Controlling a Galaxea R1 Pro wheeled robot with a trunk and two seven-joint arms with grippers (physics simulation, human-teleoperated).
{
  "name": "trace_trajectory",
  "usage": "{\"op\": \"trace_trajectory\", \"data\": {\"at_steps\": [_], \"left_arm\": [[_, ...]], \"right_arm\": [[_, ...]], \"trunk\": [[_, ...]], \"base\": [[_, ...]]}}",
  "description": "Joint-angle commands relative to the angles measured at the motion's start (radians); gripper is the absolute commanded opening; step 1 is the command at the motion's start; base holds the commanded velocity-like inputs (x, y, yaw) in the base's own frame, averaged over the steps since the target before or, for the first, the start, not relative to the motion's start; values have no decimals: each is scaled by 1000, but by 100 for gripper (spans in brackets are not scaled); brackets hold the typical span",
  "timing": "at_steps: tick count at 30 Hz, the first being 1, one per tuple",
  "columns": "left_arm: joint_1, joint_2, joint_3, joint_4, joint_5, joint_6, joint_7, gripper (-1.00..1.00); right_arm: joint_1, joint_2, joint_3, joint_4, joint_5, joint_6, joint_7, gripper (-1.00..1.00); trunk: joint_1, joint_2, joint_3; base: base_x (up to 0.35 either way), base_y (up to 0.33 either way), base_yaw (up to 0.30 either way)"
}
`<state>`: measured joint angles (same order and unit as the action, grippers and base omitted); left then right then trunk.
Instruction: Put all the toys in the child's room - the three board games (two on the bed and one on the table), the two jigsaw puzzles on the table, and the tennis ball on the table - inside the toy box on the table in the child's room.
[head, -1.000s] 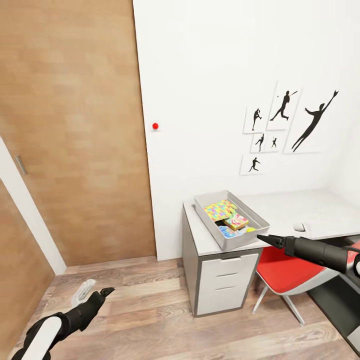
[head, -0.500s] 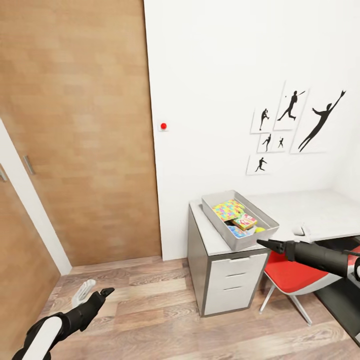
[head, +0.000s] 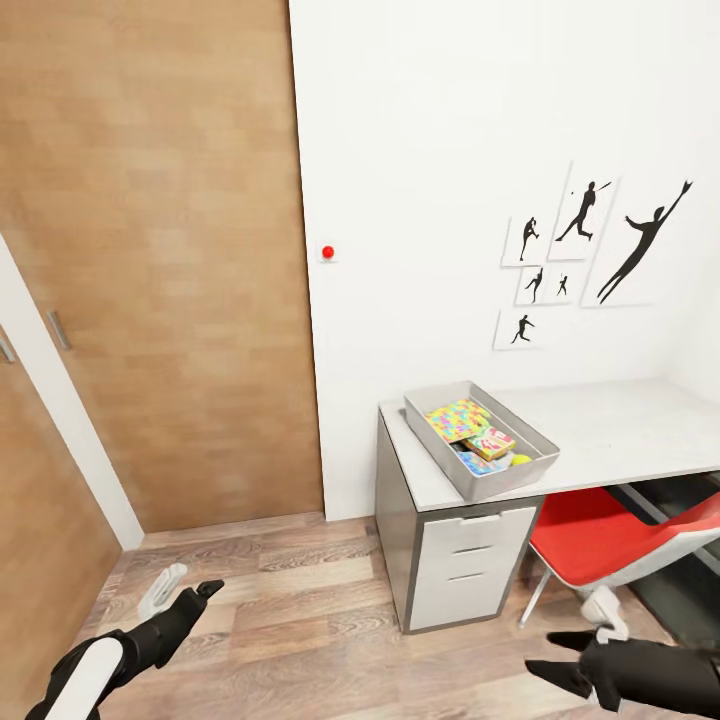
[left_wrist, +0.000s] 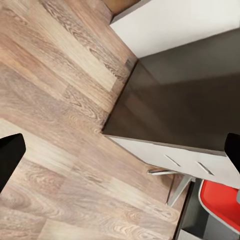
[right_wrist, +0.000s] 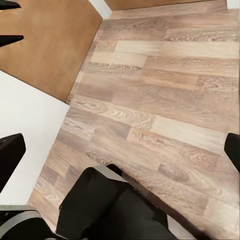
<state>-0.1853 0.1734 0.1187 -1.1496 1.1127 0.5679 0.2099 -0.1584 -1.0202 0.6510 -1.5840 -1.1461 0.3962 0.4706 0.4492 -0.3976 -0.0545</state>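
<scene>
The light grey toy box (head: 441, 466) stands on the left end of the table (head: 620, 430). In it lie a jigsaw puzzle (head: 455, 418), a bright board game (head: 490, 442), a light blue board game (head: 472, 463) and the tennis ball (head: 520, 460). My left gripper (head: 183, 597) hangs open low over the floor, far left of the table. My right gripper (head: 560, 657) is open low in front of the red chair, below the table's edge. Both wrist views show spread fingers (left_wrist: 10, 156) (right_wrist: 10, 156) with nothing between them. The bed is out of view.
A red chair (head: 600, 535) is tucked under the table beside the white drawers (head: 460, 565). A wooden door (head: 150, 250) fills the wall at the left. Black sports pictures (head: 590, 250) hang above the table. Wood-plank floor (head: 300, 620) lies open in front.
My right arm has dropped from table height in front of the toy box down low over the floor. The view shifted a little early on. The left arm has barely moved.
</scene>
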Motion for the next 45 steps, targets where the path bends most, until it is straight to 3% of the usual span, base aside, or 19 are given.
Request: {"op": "trace_trajectory", "data": {"at_steps": [1,4,8,11,12,15,16,21,22,24,25,29,30,33,34,38,39,43,45], "left_arm": [[0,2,2,-1,11,3,9,100],[2,10,2,3,8,3,13,100],[8,19,-2,14,2,4,16,100],[32,32,-11,67,-39,6,14,100],[32,32,-11,67,-39,6,14,100],[56,37,-23,155,-110,3,9,100],[56,37,-23,155,-110,3,9,100],[87,37,-35,328,-251,-15,-44,100],[87,37,-35,328,-251,-15,-44,100],[95,35,-37,393,-305,-42,-84,100],[95,35,-37,393,-305,-42,-84,100],[104,32,-39,523,-406,-107,-152,100],[104,32,-39,523,-406,-107,-152,100],[107,29,-40,619,-460,-163,-179,100],[107,29,-40,619,-460,-163,-179,100],[109,17,-44,741,-500,-262,-196,100],[109,17,-44,741,-500,-262,-196,100],[110,4,-68,862,-543,-356,-203,100],[110,1,-73,888,-551,-382,-204,100]], "right_arm": [[25,2,8,16,15,3,5,100],[91,24,14,78,66,-2,17,100],[119,49,18,136,88,-10,20,100],[150,99,24,251,111,-33,23,100],[150,99,24,251,111,-33,23,100],[167,158,27,390,130,-59,25,100],[167,158,27,390,130,-59,25,100],[180,260,30,639,167,-89,14,100],[180,260,30,639,167,-89,14,100],[182,307,31,755,196,-112,9,100],[182,307,31,755,196,-112,9,100],[182,405,30,991,274,-204,2,100],[182,405,30,991,274,-204,2,100],[181,487,30,1157,325,-290,-10,100],[181,487,30,1157,325,-290,-10,100],[177,603,29,1336,361,-372,-91,100],[177,603,29,1336,361,-372,-91,100],[175,694,29,1422,376,-406,-261,100],[175,715,28,1434,378,-410,-305,100]], "trunk": [[1,-2,-2],[1,-2,-2],[1,-2,-2],[1,-2,-2],[1,-2,-2],[1,-2,-2],[1,-2,-2],[1,-2,-2],[1,-2,-2],[1,-2,-2],[1,-2,-2],[1,-2,-2],[1,-2,-2],[1,-2,-2],[1,-2,-2],[1,-2,-2],[1,-2,-2],[1,-2,-2],[1,-2,-2]], "base": [[0,1,0],[0,0,0],[0,0,0],[0,0,0],[0,0,0],[0,0,0],[0,0,0],[0,0,0],[0,0,0],[0,0,0],[0,0,0],[0,0,0],[0,0,0],[0,0,0],[0,0,0],[0,0,0],[0,0,0],[0,0,0],[0,0,0]]}}
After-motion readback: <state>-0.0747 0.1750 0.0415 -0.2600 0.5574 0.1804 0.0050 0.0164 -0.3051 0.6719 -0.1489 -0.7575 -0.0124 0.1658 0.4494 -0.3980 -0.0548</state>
